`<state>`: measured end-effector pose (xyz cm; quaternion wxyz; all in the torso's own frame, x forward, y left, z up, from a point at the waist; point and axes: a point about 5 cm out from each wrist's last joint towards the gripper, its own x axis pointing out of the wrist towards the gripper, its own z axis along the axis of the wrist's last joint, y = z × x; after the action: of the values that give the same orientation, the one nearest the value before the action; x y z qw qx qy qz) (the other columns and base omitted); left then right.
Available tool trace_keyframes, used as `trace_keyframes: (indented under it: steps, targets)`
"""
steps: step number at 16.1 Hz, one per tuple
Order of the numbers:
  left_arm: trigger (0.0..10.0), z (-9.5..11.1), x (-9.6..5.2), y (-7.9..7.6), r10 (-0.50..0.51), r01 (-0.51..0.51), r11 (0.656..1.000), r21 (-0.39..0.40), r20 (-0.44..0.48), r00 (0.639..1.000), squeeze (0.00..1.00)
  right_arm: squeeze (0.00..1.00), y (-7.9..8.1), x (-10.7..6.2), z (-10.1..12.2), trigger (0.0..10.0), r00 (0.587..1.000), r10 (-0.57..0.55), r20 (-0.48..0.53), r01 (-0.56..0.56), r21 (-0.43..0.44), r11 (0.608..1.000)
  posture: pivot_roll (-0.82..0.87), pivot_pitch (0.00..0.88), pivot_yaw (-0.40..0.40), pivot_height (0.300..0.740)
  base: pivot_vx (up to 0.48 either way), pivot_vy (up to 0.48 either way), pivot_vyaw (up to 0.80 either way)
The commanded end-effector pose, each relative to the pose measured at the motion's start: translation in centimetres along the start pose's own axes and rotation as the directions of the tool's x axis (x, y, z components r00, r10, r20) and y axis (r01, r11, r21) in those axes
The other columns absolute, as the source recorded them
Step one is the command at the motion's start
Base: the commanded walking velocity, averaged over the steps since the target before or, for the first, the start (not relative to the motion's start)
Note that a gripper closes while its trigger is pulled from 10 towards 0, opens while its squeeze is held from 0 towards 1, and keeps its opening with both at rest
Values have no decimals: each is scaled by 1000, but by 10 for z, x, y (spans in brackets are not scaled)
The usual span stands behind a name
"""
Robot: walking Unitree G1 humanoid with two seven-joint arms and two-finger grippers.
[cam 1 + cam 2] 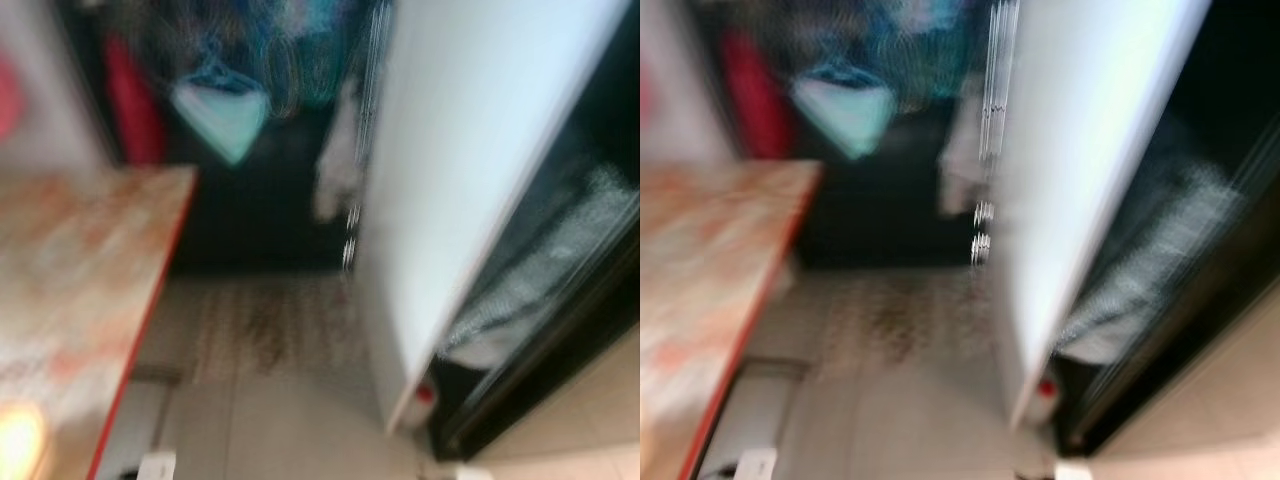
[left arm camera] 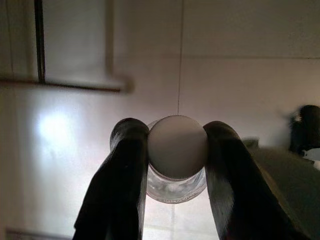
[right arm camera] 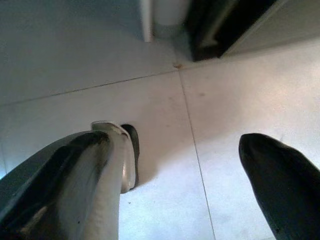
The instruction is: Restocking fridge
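While the left gripper (image 2: 177,165) pinched a white-capped bottle (image 2: 177,150) and the right gripper (image 3: 195,165) hung spread over floor, steadying seemed wise beside the open fridge door (image 1: 470,180).

We note the left end effector (image 2: 177,165) has two thick, black, rounded fingers (image 2: 117,185) with a dull sheen. The right end effector (image 3: 190,175) has a black tapered finger (image 3: 282,182); its other finger shows a pale silvery face.

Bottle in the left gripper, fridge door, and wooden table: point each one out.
bottle (image 2: 177,147), left wrist view, on its white cap.
fridge door (image 1: 470,170), left eye view, on its white face.
wooden table (image 1: 80,260), left eye view, on its top.
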<state>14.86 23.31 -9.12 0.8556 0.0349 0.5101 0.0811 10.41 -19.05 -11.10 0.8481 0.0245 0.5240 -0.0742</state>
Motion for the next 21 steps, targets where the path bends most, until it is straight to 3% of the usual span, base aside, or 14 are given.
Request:
trace_keyframes:
  steps: [1, 6, 12, 19, 21]
  targets:
    - [10000, 5, 1, -3, -11, 11, 1000, -5, 15, 1000, 0, 0, 3, -8, -37, 10000, 990, 11, -143, -13, -12, 1000, -61, 0, 66, 740, 0, 0, -781]
    - [10000, 4, 0, -2, -24, 24, 1000, 5, 18, 1000, 0, 0, 4, -8, -39, 10000, 989, 8, -147, -9, -7, 1000, -75, 0, 77, 740, 0, 0, -781]
    - [10000, 7, 1, -3, -23, 24, 999, -36, 38, 999, 0, 0, 5, -7, -36, 10000, 990, 6, -140, -5, 11, 1000, -93, 0, 64, 740, 0, 0, -781]
    - [10000, 12, 1, -7, -99, 92, 989, 113, 51, 994, 0, 0, 4, -8, -37, 10000, 991, 1, -137, 2, 24, 1000, -95, 0, 53, 740, 0, 0, -781]
    - [10000, 11, 1, -8, -96, 91, 990, 106, 51, 994, 0, 0, 3, -8, -37, 10000, 990, 1, -138, 2, 21, 1000, -97, 0, 52, 740, 0, 0, -781]
